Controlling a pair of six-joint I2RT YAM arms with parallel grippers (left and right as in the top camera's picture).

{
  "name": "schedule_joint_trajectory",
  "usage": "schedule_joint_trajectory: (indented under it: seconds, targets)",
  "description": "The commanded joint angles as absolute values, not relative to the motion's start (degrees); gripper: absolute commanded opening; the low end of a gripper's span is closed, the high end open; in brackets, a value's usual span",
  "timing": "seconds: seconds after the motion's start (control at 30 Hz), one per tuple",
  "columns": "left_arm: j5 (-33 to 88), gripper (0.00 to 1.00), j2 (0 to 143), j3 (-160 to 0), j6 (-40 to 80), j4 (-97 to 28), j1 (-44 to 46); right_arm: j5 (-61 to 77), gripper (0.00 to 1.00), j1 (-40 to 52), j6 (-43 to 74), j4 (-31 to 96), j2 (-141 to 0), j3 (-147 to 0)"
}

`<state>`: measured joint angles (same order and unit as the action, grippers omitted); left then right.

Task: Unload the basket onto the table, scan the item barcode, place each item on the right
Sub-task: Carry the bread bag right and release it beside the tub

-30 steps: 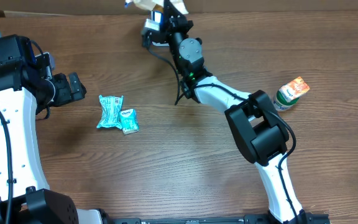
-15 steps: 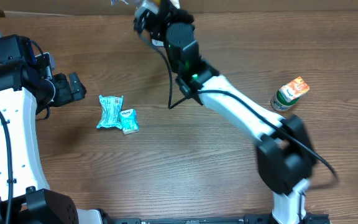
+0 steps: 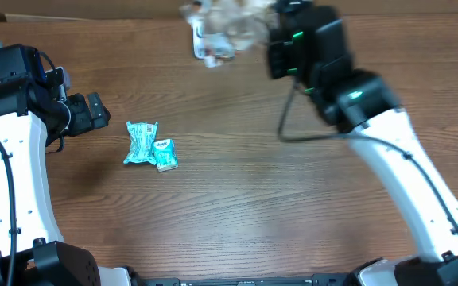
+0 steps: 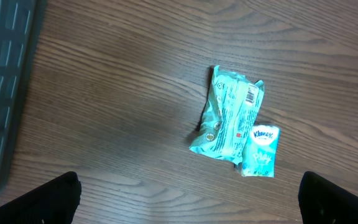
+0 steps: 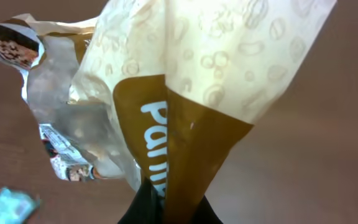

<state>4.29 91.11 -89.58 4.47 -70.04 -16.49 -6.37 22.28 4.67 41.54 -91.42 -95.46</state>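
1. Right gripper (image 5: pixel 166 208): pinched shut on the lower edge of the snack bag (image 5: pixel 216 74); its fingertips are largely cut off at the bottom of the wrist view.
2. Snack bag: cream and brown, held over the far side of the table (image 3: pixel 237 199); blurred overhead, lettering only partly readable, barcode cannot be made out.
3. Left gripper (image 3: pixel 95 111): jaws wide apart, holding nothing.
4. Teal wrapper (image 4: pixel 229 115) and Kleenex pack (image 4: pixel 261 151): lying flat, touching.
5. Grey basket (image 4: pixel 5 93): cut off at the left edge.

Left gripper (image 3: pixel 95 111) agape, right gripper (image 5: pixel 166 208) pinched.
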Motion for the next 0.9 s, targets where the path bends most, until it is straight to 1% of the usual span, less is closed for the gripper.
schedule_joint_trajectory:
  seconds: [0.0,0.2,0.3,0.4,0.53,0.83,0.87]
  targets:
    - [4.5,0.99,90.6,-89.8,4.3,-70.0,-16.1,1.8,0.04,14.0,10.8,48.5,-91.4,-95.4]
    - [4.5,1.0,90.6,-89.8,4.3,-70.0,-16.1,2.7,0.04,5.0,10.7,57.9,-95.1,-93.8]
    - [4.5,1.0,90.6,-89.8,4.3,-70.0,-16.1,2.5,0.04,1.9,10.7,58.7,-98.0,-93.8]
    - [4.5,0.99,90.6,-89.8,4.3,-70.0,-16.1,-3.6,0.04,-0.7,10.7,57.5,-102.3,-93.8]
    - [4.5,1.0,90.6,-89.8,4.3,-70.0,-16.1,-13.8,0.04,-2.0,10.7,56.2,-107.2,-93.8]
    - [4.5,1.0,90.6,-89.8,4.3,-70.0,-16.1,-24.5,0.04,-2.1,10.7,56.1,-112.0,-93.8]
    - [4.5,1.0,90.6,-89.8,4.3,-70.0,-16.1,-25.6,0.06,-2.1,10.7,56.2,-112.0,-93.8]
